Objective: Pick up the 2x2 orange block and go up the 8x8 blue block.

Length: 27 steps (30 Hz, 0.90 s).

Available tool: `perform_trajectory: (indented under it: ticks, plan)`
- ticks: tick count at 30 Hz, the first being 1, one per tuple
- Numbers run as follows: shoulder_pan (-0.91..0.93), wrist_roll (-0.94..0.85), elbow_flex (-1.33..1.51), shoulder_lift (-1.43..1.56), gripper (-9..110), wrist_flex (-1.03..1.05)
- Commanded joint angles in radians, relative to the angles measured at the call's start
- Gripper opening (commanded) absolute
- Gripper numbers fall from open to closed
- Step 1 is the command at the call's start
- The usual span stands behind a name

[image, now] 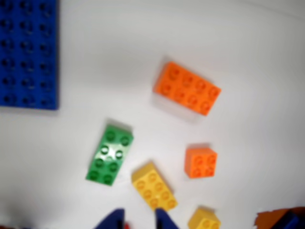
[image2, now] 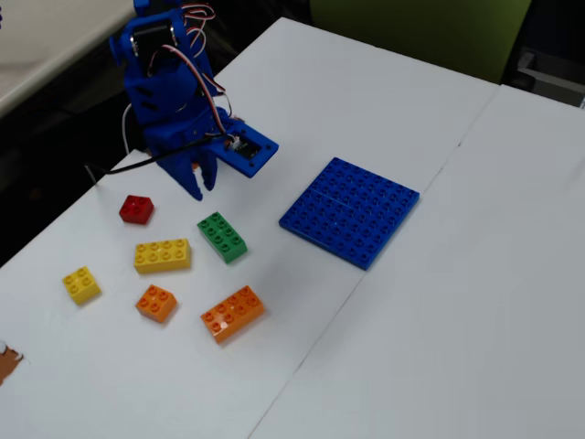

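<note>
Fixed view showed the gripper hanging empty above the white table, fingers slightly apart, near a red brick. Beyond it lay a green brick and a long yellow brick. The 2x2 orange block sat between a small yellow brick and the long orange brick, well apart from the 8x8 blue block.
</note>
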Motion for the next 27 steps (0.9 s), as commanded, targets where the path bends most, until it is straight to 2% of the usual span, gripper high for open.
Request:
perform_trajectory:
  ticks: [1, 7, 12, 20, 27]
  plan:
    - [0.074, -0.141, -0.118, -0.078, 8, -0.012]
    - [0.192, -0.328, -0.186, -0.229, 9, -0.110]
    - [0.247, -0.388, -0.333, -0.383, 10, -0.126]
    - [0.287, -0.396, -0.353, -0.482, 15, -0.213]
    - [0.295, -0.313, -0.353, -0.528, 20, -0.227]
